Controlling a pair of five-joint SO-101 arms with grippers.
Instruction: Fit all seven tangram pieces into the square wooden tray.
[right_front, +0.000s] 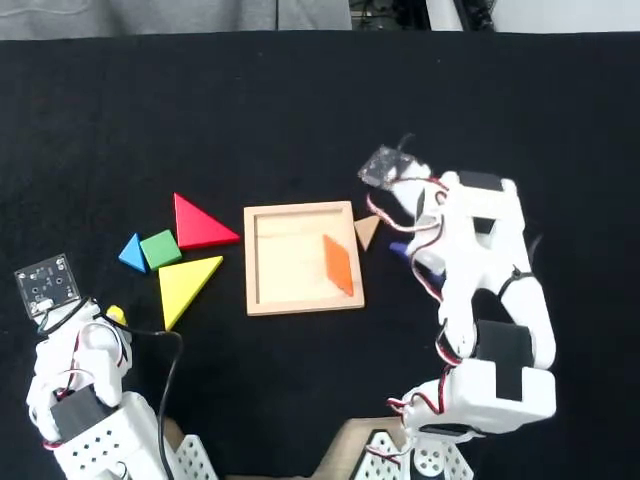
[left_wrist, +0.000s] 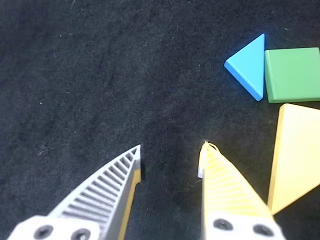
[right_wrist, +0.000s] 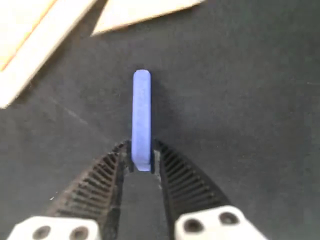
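High view: we log the square wooden tray (right_front: 300, 208) holding one orange parallelogram piece (right_front: 339, 265); a tan wooden triangle (right_front: 367, 231) lies just outside it, ahead of the right arm's fingers.
Left wrist view: left gripper (left_wrist: 170, 155) spread, empty; yellow wooden triangle (left_wrist: 295, 150) just beside one finger.
Right wrist view: right gripper (right_wrist: 142, 152) pinches a thin blue-violet piece (right_wrist: 142, 110) by its near end, on edge, long axis pointing straight out past the fingertips.
Risk, we judge: so small a hold lets it pivot or slip.
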